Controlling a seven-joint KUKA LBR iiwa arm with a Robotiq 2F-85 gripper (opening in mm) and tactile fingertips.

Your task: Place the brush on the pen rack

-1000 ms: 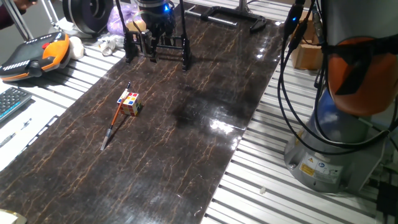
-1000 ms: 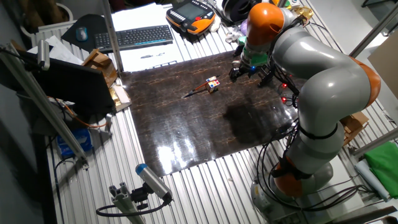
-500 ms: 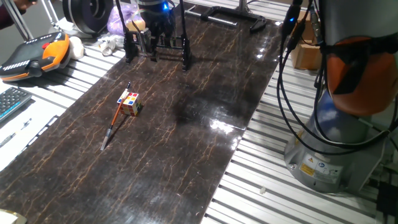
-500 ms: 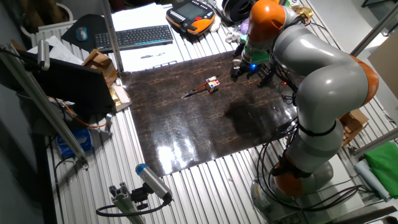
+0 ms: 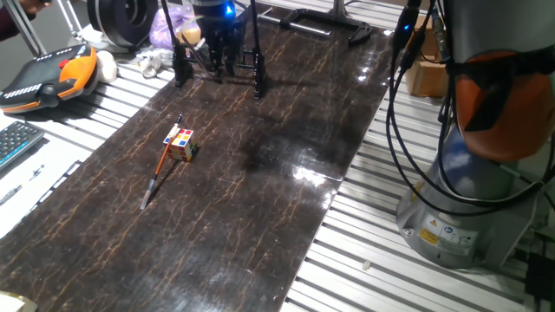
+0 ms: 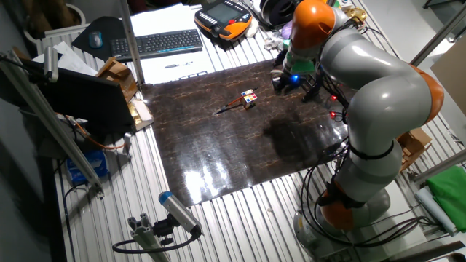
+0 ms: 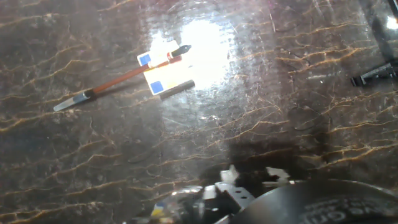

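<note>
The brush [image 5: 162, 165] lies tilted on the dark marble mat, its shaft leaning against a small multicoloured cube [image 5: 181, 144]. The other fixed view shows the brush [image 6: 231, 107] by the cube [image 6: 249, 98] mid-mat. In the hand view the brush [image 7: 118, 78] runs diagonally at upper left, its dark tip over the cube [image 7: 163, 73]. The black pen rack [image 5: 258, 80] stands at the mat's far end. My gripper [image 5: 217, 57] hangs just over the rack, far from the brush, holding nothing that I can see. Its fingers are partly open, but I can't tell whether they are moving.
An orange teach pendant [image 5: 52, 76] and a keyboard [image 5: 13, 143] sit left of the mat. A black bar-shaped handle piece [image 5: 321, 22] lies at the far end. The robot base [image 5: 468, 208] and its cables stand to the right. Slatted metal table surrounds the mat.
My hand has stayed over the pen rack. The brush and cube have not moved.
</note>
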